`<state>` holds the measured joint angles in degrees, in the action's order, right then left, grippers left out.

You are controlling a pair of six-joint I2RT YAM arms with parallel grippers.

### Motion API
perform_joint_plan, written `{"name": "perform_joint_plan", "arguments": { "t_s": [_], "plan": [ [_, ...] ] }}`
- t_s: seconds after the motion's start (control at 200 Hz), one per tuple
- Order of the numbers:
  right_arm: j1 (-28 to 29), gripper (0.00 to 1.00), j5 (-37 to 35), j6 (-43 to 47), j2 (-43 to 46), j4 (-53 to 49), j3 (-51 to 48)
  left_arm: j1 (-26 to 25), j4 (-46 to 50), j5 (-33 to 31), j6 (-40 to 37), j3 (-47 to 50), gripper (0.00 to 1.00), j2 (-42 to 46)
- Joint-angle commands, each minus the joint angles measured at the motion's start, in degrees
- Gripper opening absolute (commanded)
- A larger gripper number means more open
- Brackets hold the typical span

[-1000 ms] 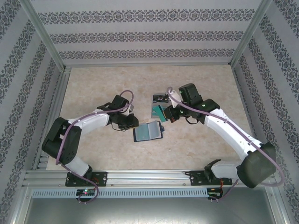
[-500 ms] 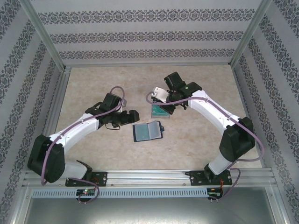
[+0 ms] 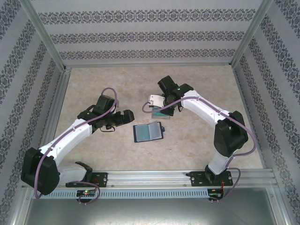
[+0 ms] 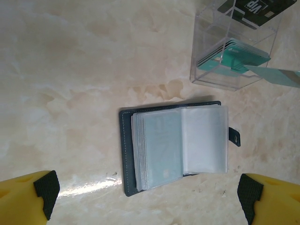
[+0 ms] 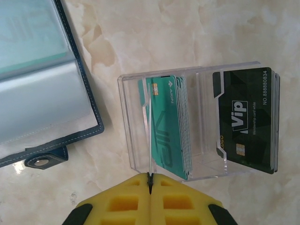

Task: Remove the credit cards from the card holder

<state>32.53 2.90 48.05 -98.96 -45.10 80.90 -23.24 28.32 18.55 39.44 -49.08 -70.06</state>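
Two arms work over the counter (image 3: 211,84), one per job.

Left pincer (image 3: 130,117): jaws spread wide, holding nothing, hovering above the card holder with the whole wallet framed between its pads in the wrist view.

Right pincer (image 5: 150,180): jaws pressed together right over the clear box (image 5: 125,126). A thin teal card (image 4: 276,76) looks clamped in them, edge-on in its own wrist view, with the lead edge at the box's teal compartment.

The clear box sits just beyond the holder, apart from it. It has two compartments: a teal stack (image 5: 168,126) in one, dark Vip cards (image 5: 246,117) in the other.

The card holder (image 4: 174,145) lies flat and open mid-counter, clear sleeves (image 4: 204,138) fanned, clasp tab (image 4: 234,137) sticking out the box side. The left-hand sleeve shows a greenish tint, so I'd say some credit cards remain inside. Count not readable.

Step in hand, my read: depositing one extracted card, mid-task.

Next:
- right: seat the card in the teal slot, spread the jaws, lift off
- left: come down and either pin the loose holder or pinch a card edge
- the holder is light and will likely slide, and the sleeves look slick, so brace it before pulling
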Motion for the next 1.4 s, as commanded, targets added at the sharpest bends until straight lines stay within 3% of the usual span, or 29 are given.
{"name": "perform_joint_plan", "arguments": {
  "t_s": [0.0, 1.069, 1.394],
  "plan": [
    [0.7, 0.00, -2.1, 2.5, -1.2, 0.4, 1.2, 0.7, 2.1, -1.1, 0.4, 0.8, 0.99, 0.4],
    [1.0, 0.00, -1.3, 2.2, -7.4, 3.4, 0.4, 1.7, 2.8, -0.6, 0.3, 1.7, 0.99, 1.0],
    [0.3, 0.04, -0.5, 1.2, -8.0, 4.5, -1.0, 1.8, 2.8, -0.5, 0.5, 2.1, 0.99, 1.7]
  ]
}}
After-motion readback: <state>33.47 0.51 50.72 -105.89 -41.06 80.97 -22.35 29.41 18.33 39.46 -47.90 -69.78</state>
